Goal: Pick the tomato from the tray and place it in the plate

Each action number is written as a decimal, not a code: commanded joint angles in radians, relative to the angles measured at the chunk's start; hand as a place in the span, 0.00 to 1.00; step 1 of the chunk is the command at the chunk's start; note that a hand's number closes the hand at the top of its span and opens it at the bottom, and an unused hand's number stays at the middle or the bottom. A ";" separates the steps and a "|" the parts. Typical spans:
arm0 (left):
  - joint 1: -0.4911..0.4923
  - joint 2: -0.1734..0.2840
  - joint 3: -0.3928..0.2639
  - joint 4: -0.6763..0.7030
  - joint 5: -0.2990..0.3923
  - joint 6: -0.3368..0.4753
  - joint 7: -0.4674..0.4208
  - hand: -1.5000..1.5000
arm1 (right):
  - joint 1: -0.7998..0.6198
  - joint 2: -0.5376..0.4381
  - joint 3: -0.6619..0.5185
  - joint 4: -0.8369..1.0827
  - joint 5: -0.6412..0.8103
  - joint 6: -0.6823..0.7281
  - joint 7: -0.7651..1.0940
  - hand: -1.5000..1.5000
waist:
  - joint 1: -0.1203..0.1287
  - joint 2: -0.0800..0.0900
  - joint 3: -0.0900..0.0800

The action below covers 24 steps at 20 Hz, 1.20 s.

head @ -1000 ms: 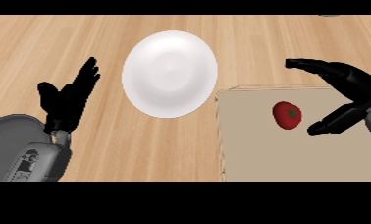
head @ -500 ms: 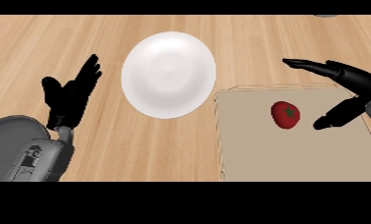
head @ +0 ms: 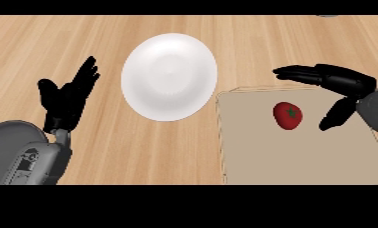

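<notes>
wooden counter bears our tray and white plate, our left hand rests open, and our right hand, spread wide beside the tray's tomato, must next close round it.

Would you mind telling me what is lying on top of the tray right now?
Only the tomato lies on the tray. The open right hand hangs over the tray's far right corner, hiding that part; its fingers do not touch the tomato.
</notes>
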 commanded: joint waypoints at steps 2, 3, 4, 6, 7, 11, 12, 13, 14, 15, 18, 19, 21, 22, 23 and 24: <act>0.040 0.002 -0.004 -0.058 -0.015 0.004 0.020 0.50 | -0.033 -0.005 0.044 0.124 0.111 0.031 -0.229 0.00 | -0.007 -0.005 0.000; 0.030 0.022 0.030 -0.022 0.024 -0.048 -0.008 0.50 | -0.098 0.018 0.041 0.146 0.119 0.051 -0.191 0.00 | -0.005 -0.003 -0.001; 0.028 0.013 0.028 0.015 -0.006 -0.024 -0.027 0.50 | -0.072 0.070 0.066 0.131 0.147 -0.002 -0.158 0.00 | -0.013 -0.004 -0.001; 0.029 0.024 0.031 -0.035 0.008 -0.039 0.022 0.50 | -0.076 0.082 0.076 0.125 0.168 -0.003 -0.145 0.00 | -0.015 -0.007 -0.001; 0.077 -0.016 0.012 -0.039 -0.015 -0.009 -0.032 0.50 | -0.078 0.038 0.064 0.120 0.163 0.020 -0.183 0.00 | -0.019 -0.008 -0.002; 0.007 0.002 0.045 -0.022 0.004 -0.031 0.025 0.50 | -0.103 0.112 0.091 0.151 0.213 0.011 -0.121 0.00 | -0.024 -0.008 -0.002; 0.073 -0.030 0.007 -0.050 -0.026 -0.010 -0.003 0.50 | -0.092 0.140 0.094 0.143 0.224 -0.018 -0.096 0.00 | -0.023 -0.010 -0.002; 0.008 -0.010 0.053 0.018 -0.012 -0.025 -0.018 0.50 | -0.052 0.087 0.092 0.075 0.221 0.006 -0.106 0.00 | -0.038 -0.011 -0.002; 0.041 -0.043 0.012 -0.050 -0.036 0.010 0.019 0.50 | -0.117 0.144 0.074 0.178 0.231 -0.001 -0.114 0.00 | -0.022 -0.009 -0.001; 0.053 -0.030 0.019 -0.052 -0.030 -0.019 -0.012 0.50 | -0.109 0.165 0.074 0.212 0.244 -0.029 -0.125 0.00 | -0.020 -0.008 -0.001; 0.057 -0.033 0.045 -0.011 -0.044 -0.016 -0.030 0.50 | -0.094 0.179 0.056 0.191 0.286 -0.054 -0.096 0.00 | -0.029 -0.009 -0.002; 0.040 -0.019 0.041 -0.069 -0.047 -0.005 0.054 0.50 | -0.122 0.213 0.051 0.230 0.297 -0.054 -0.075 0.00 | -0.024 -0.009 -0.001; -0.012 -0.048 0.038 -0.051 -0.055 0.021 0.071 0.50 | -0.122 0.246 0.066 0.232 0.320 -0.066 -0.065 0.00 | -0.026 -0.008 -0.001; 0.097 -0.019 0.049 -0.056 -0.051 -0.036 -0.019 0.50 | -0.105 0.158 0.035 0.153 0.309 -0.019 -0.084 0.00 | -0.033 -0.012 -0.002; 0.009 -0.003 0.100 -0.005 -0.009 -0.056 0.023 0.50 | -0.079 0.184 0.035 0.188 0.330 -0.075 -0.095 0.00 | -0.034 -0.010 -0.002; 0.072 -0.069 0.028 0.007 -0.069 -0.017 -0.031 0.50 | -0.100 0.202 0.047 0.174 0.345 -0.064 -0.069 0.00 | -0.033 -0.010 -0.002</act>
